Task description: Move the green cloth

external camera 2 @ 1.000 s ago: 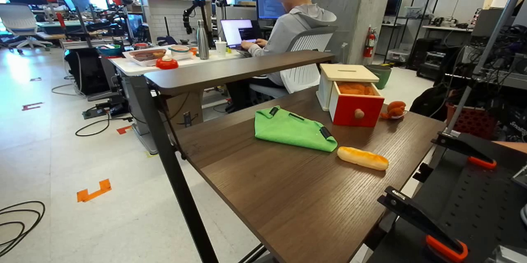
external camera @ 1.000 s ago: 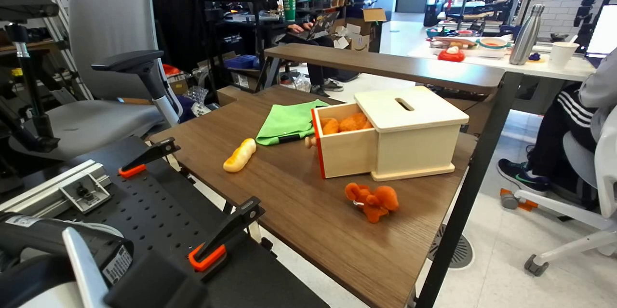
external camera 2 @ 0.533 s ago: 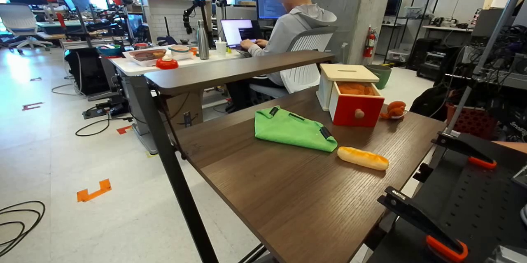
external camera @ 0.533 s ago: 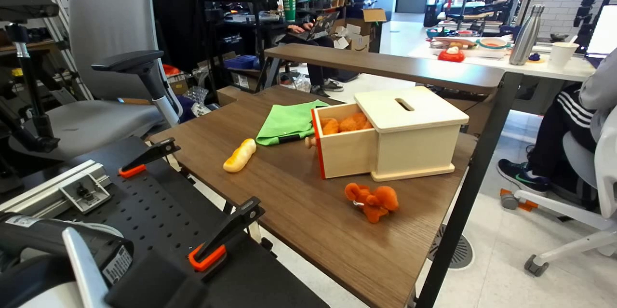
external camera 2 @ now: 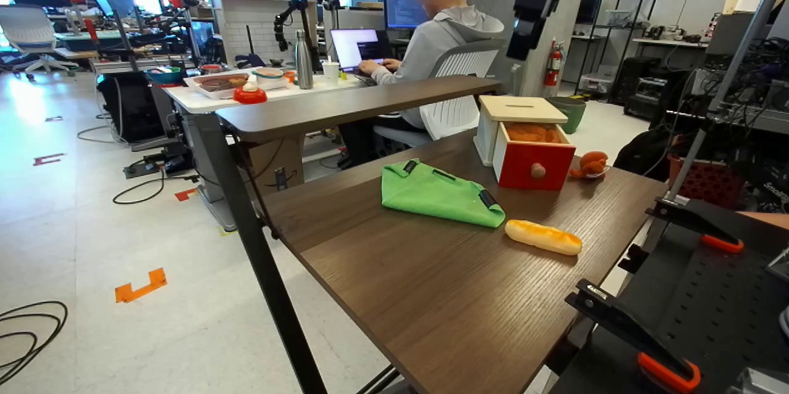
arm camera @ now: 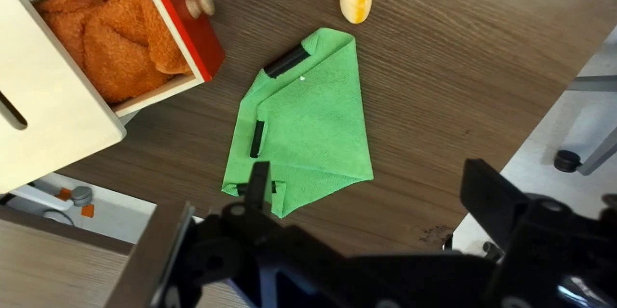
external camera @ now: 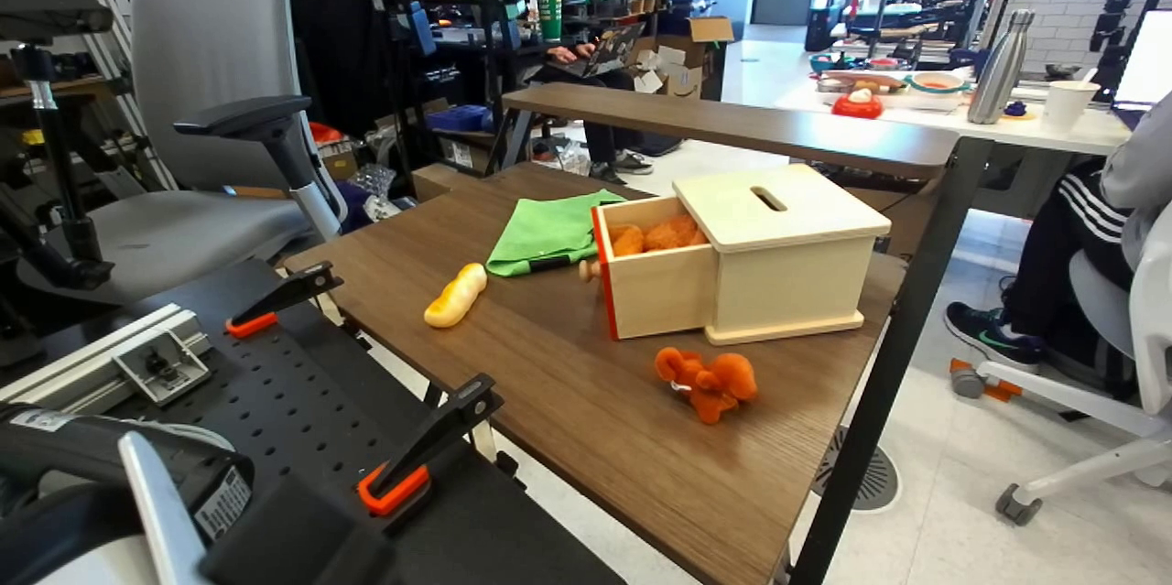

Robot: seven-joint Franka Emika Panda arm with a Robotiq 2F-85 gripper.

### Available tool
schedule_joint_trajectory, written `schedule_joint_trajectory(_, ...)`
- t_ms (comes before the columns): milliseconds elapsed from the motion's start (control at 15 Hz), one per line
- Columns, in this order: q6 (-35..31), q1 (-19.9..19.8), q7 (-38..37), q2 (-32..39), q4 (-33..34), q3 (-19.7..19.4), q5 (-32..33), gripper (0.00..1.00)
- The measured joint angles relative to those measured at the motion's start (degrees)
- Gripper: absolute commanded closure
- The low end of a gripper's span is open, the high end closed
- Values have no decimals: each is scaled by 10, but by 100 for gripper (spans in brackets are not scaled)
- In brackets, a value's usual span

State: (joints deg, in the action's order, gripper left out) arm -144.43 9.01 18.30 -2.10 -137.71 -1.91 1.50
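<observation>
The green cloth (external camera: 548, 232) lies folded and flat on the brown table (external camera: 558, 365), beside the box's open drawer. It also shows in an exterior view (external camera 2: 434, 197) and in the wrist view (arm camera: 315, 125), with black patches along its edges. My gripper (arm camera: 368, 166) is open and empty in the wrist view. Its left finger overlaps the cloth's lower end from above; its right finger is over the table edge. In an exterior view the dark gripper end (external camera 2: 524, 36) hangs high above the table, apart from the cloth.
A pale wooden box (external camera: 787, 265) with a red-fronted drawer (external camera 2: 533, 166) holding orange plush stands beside the cloth. A yellow bread-like toy (external camera: 456, 296) and an orange plush toy (external camera: 710, 382) lie on the table. A raised shelf (external camera 2: 357, 104) runs along one side.
My arm and gripper have come into both exterior views from the top and moved lower, still above the table. The cloth, box and toys have not moved.
</observation>
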Motion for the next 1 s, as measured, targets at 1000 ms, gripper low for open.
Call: schedule_joint_trajectory(1000, 1, -31, -1, 282, 215, 25, 83, 0)
